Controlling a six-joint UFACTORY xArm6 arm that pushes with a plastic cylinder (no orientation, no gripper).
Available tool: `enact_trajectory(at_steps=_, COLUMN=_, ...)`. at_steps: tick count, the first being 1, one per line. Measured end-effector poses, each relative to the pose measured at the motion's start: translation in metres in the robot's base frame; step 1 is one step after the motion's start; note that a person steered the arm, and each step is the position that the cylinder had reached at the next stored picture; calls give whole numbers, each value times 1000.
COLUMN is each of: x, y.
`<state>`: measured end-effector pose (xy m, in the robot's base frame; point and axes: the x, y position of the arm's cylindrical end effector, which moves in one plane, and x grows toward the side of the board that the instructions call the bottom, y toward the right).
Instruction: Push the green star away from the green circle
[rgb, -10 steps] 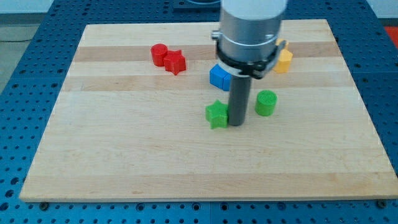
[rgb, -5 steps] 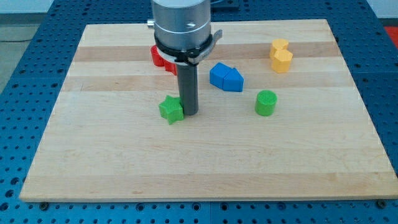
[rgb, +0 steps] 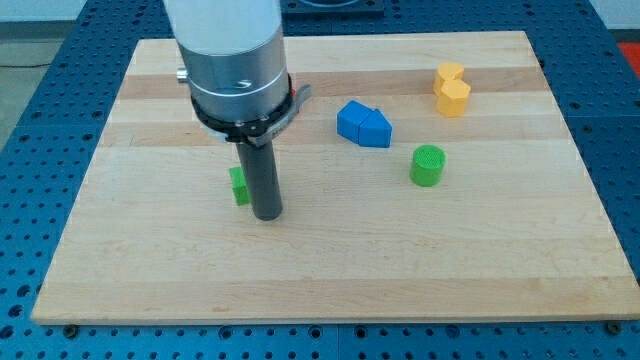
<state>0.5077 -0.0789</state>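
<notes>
The green star (rgb: 239, 186) lies on the wooden board (rgb: 330, 270), left of the middle, mostly hidden behind my rod; only its left part shows. My tip (rgb: 266, 215) rests on the board right against the star's right side, a little toward the view's bottom. The green circle (rgb: 427, 165) stands upright well to the right, far from the star.
Two blue blocks (rgb: 364, 124) sit together above and left of the green circle. Two yellow blocks (rgb: 451, 89) sit stacked close at the upper right. The arm's wide body (rgb: 233, 60) hides the board's upper left, where the red blocks were.
My rod has moved steadily to the view's left, pushing the green star with it, from beside the green circle to left of the board's middle. The arm now covers the red blocks.
</notes>
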Motion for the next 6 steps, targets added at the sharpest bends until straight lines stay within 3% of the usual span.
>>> enact_trajectory(at_steps=5, x=-21, y=-22)
enact_trajectory(at_steps=6, x=-49, y=-19)
